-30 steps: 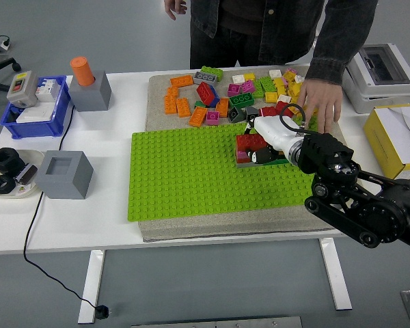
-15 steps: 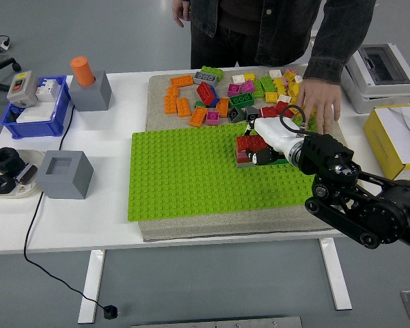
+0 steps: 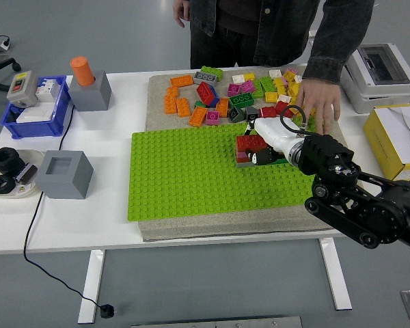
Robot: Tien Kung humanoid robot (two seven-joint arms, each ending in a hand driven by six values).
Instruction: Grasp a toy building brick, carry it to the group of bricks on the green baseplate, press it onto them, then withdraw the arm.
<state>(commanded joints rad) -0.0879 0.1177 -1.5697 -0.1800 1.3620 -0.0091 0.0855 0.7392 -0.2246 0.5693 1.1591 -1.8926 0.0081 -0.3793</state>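
The right robot hand reaches in from the lower right over the green baseplate. Its white body covers part of the fingers; their black tips show at its left, spread apart. A red brick lies directly at the hand's left tip, touching it, seated on the group of bricks, its long axis running left-right. Beyond the hand lies the loose brick pile. A person's hand rests flat on the mat behind it. The bench carries everything.
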